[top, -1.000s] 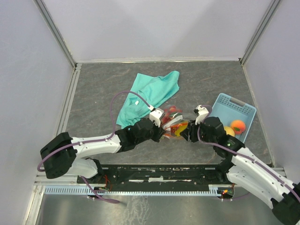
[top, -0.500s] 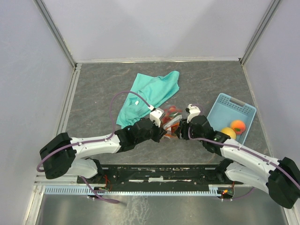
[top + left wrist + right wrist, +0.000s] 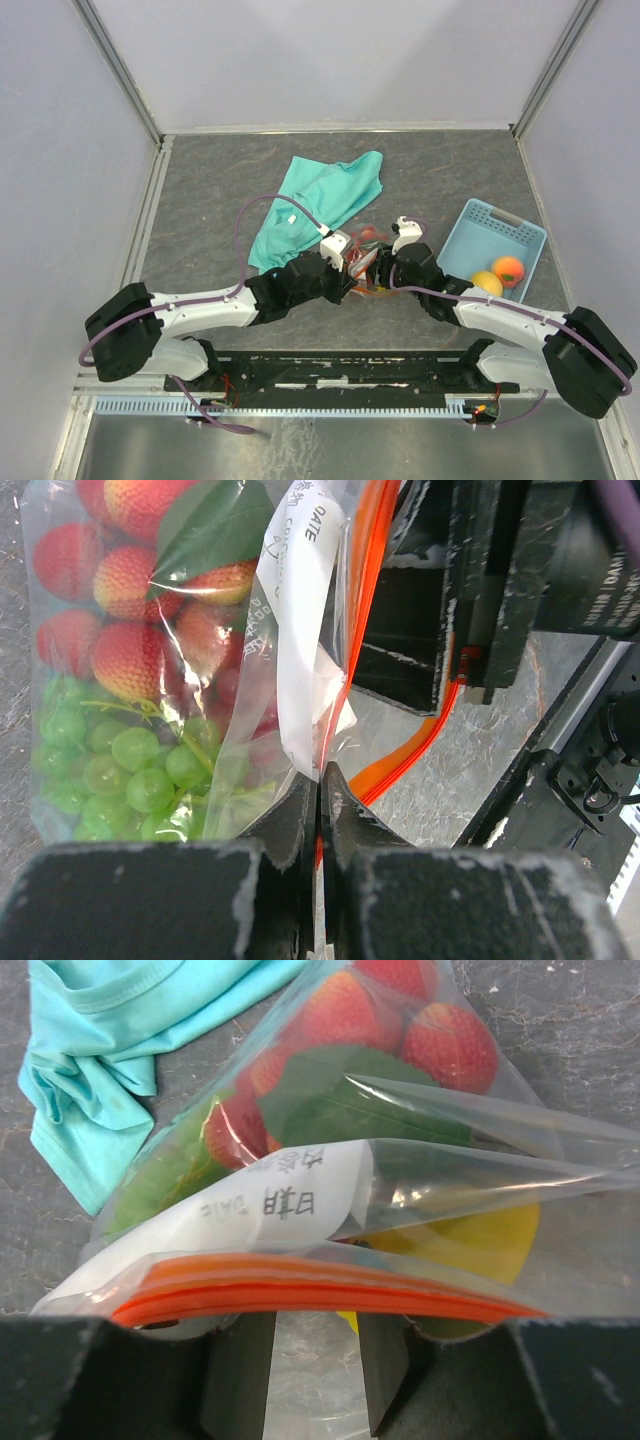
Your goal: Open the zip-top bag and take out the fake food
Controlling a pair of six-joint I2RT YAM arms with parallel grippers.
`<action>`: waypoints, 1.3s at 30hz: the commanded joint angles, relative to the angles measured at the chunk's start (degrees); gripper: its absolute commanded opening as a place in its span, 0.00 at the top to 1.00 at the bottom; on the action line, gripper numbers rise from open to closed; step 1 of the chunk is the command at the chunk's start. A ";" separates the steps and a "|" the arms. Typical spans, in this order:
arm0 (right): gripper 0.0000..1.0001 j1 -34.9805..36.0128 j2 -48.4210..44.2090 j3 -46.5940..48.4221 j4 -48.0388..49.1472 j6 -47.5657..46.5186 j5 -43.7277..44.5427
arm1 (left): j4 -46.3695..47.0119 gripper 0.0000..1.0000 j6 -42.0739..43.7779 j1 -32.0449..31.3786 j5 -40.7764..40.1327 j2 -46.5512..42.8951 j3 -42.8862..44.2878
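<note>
Two hands at the zip-top bag (image 3: 200, 680); left hand (image 3: 320, 780) clenched on its edge; right hand (image 3: 315, 1325), just shifted, parted.

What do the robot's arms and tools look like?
The left arm and right arm are white tubes with chunky black joints. A thin purple cable loops off the left one, and another runs along the right. The left tool and right tool are black, each with two flat, blocky fingers.
</note>
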 commanded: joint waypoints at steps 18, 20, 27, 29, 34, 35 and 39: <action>0.57 1.87 -0.64 0.92 -2.37 -1.25 2.49 | 2.41 0.97 -1.87 1.56 -0.60 0.17 2.41; 0.59 1.86 1.65 1.25 -1.39 -1.12 1.77 | 2.41 0.97 -2.05 1.54 -0.23 0.35 2.63; 0.64 2.11 5.27 1.14 1.23 -0.12 0.28 | 1.74 0.97 -1.93 1.57 -0.24 0.02 2.48; 0.72 2.12 3.74 0.95 0.79 -0.35 0.17 | 1.71 0.97 -1.73 1.66 -0.40 0.10 2.39; 0.85 2.21 -5.96 0.90 -4.43 -1.56 0.47 | 1.35 0.97 -1.46 2.78 -0.65 0.65 2.67; 0.86 2.21 -9.08 1.30 -6.62 -1.93 0.55 | 1.14 0.97 -1.38 3.10 -0.84 0.85 2.79; 0.87 2.30 -18.21 2.52 -14.26 -3.03 1.49 | -0.87 0.97 -1.48 4.66 -1.60 1.81 4.46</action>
